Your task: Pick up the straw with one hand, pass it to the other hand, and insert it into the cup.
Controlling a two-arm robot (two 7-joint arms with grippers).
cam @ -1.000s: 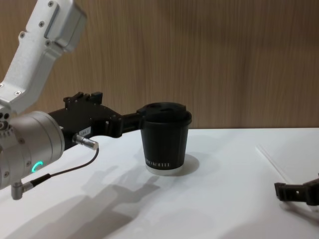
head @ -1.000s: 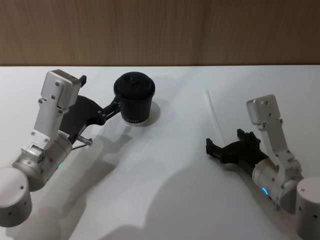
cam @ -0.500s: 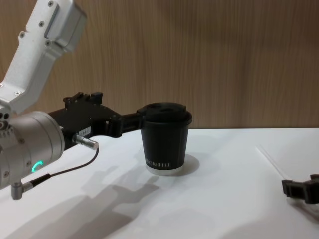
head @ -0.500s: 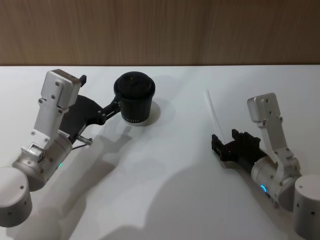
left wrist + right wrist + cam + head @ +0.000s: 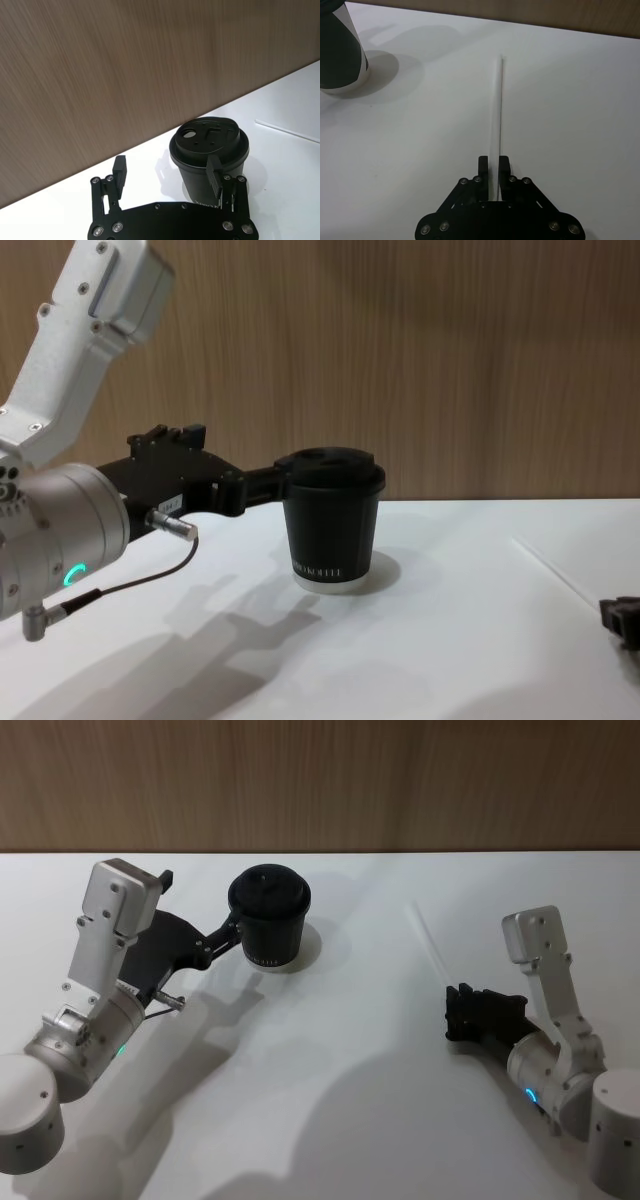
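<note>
Low at right, right pincer [image 5: 493, 165] level, closed narrow on straw [image 5: 498, 110]; left pincer [image 5: 167, 166] wide, reaching beside cup [image 5: 207, 142].

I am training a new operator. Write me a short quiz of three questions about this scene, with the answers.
1. True or false: the long thin white straw stands in the black lidded paper cup.
2. Which one has the straw between its fingers? A) left pincer B) right pincer
3. Fill in: the left pincer's fingers are ____ (open or shut).
Key: 1 false; 2 B; 3 open.
</note>
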